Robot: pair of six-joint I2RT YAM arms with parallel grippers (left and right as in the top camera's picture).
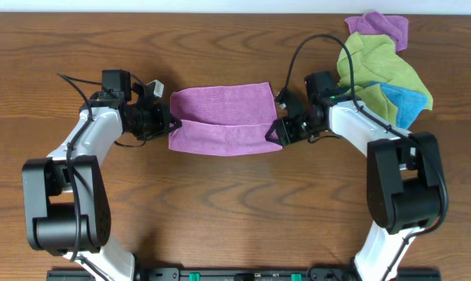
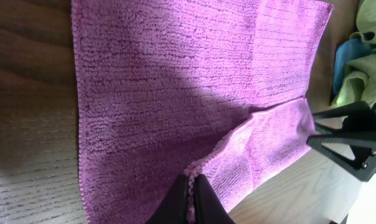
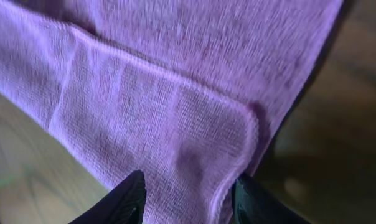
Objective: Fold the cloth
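The lilac cloth (image 1: 220, 117) lies flat mid-table, its front strip folded up over the rest. My left gripper (image 1: 171, 121) is at the cloth's left edge; in the left wrist view the left gripper (image 2: 193, 186) is shut on the hem of the folded layer of the cloth (image 2: 175, 81). My right gripper (image 1: 276, 133) is at the cloth's front right corner. The right wrist view shows the right gripper (image 3: 188, 186) open, jaws apart, with the rounded folded corner of the cloth (image 3: 163, 112) lying between the fingers.
A heap of cloths sits at the back right: a lime-green cloth (image 1: 376, 70), a blue cloth (image 1: 403, 105) and a second purple cloth (image 1: 384, 27). The right arm's cable loops just left of the heap. Bare wooden table (image 1: 235, 203) lies in front.
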